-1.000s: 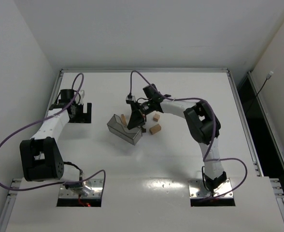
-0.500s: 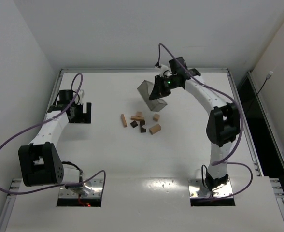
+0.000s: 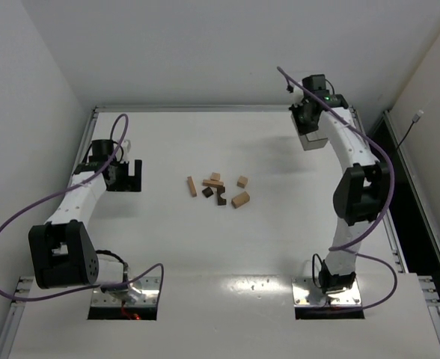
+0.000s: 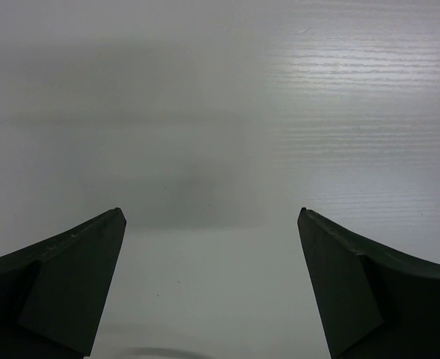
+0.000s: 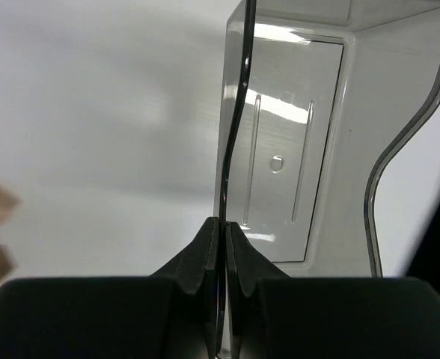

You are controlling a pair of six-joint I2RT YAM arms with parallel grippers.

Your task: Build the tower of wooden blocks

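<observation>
Smoky plastic tray (image 5: 280, 149), pinched by the right gripper (image 5: 221, 224) at the table's (image 3: 205, 254) far right corner; left gripper (image 4: 212, 224) gapes empty. Next, I'd guess: park it, then start stacking the wooden blocks (image 3: 218, 188).

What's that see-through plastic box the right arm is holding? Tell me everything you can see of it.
It is a smoky-grey, see-through plastic tray, rectangular, with rounded corners, thin walls, two moulded ribs and a small round mark on its floor. It is empty. The right gripper is shut on one wall, pinching its edge. It is at the far right of the table, well apart from the loose wooden blocks. It is held clear of the table.
</observation>
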